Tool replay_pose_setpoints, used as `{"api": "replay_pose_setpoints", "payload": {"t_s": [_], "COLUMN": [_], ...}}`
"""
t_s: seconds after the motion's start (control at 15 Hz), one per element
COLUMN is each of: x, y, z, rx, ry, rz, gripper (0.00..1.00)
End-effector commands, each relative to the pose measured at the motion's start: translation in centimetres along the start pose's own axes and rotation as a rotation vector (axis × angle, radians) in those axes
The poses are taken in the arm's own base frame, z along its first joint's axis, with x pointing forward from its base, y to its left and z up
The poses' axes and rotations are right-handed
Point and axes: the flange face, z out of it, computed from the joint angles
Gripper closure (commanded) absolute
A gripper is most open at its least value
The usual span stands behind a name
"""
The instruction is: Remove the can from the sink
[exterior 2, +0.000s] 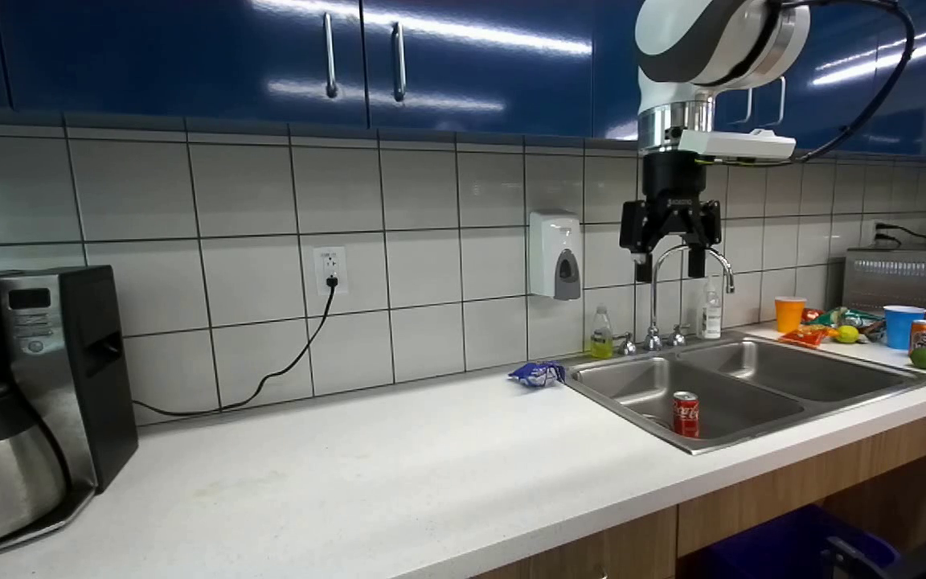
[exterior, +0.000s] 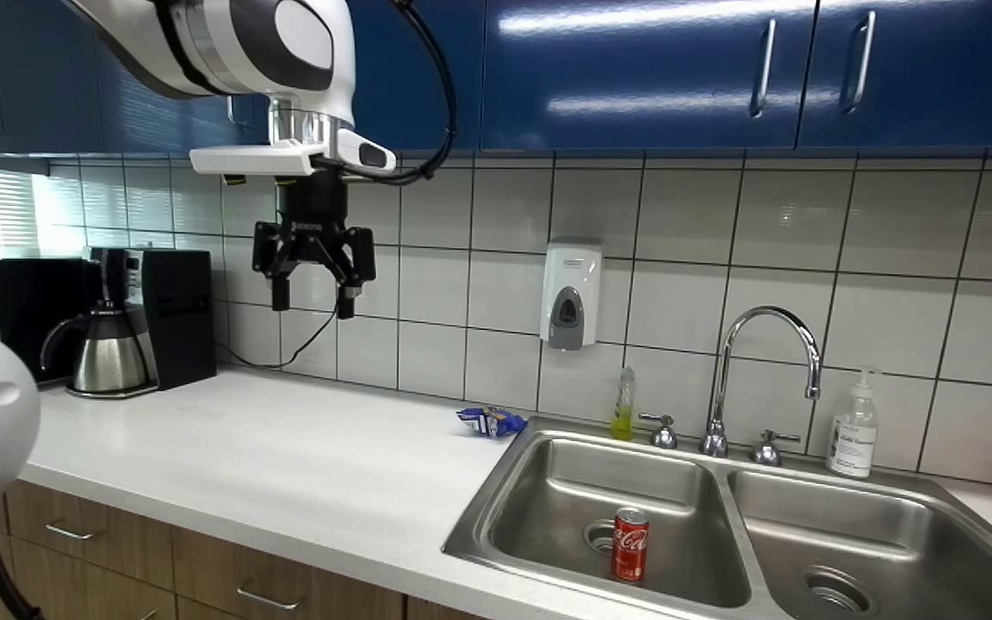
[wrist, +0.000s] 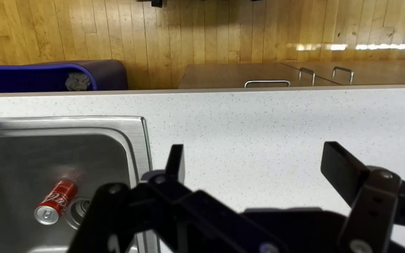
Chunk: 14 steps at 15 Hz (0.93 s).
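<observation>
The red can with a silvery top stands upright in the steel double-basin sink, beside the drain of the basin nearer the blue packet. It also shows in an exterior view and at the lower left of the wrist view, where the sink rim shows too. My gripper is open with nothing between its fingers. It points down, high above the white counter beside the sink, apart from the can. It also shows in an exterior view and in the wrist view.
A chrome gooseneck faucet rises behind the sink, with a white soap bottle and a yellow-green bottle near it. A blue packet lies by the sink corner. A coffee maker and several cups stand farther away.
</observation>
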Motion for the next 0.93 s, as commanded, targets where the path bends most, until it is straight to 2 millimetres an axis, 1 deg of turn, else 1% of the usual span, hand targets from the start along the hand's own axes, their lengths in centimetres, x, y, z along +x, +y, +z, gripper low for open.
{"api": "replay_pose_setpoints", "payload": {"t_s": [0.0, 0.2, 0.33, 0.53, 0.87], "x": [0.2, 1.2, 2.3, 4.3, 6.9], "y": [0.1, 1.3, 2.9, 6.6, 12.9], "z": [0.1, 0.9, 2.1, 4.3, 8.1], "rx": [0.001, 0.008, 0.015, 0.025, 0.029], "ry": [-0.005, -0.004, 0.0, 0.02, 0.048], "rz": [0.003, 0.027, 0.06, 0.133, 0.262], "gripper": [0.0, 0.0, 0.0, 0.0, 0.0]}}
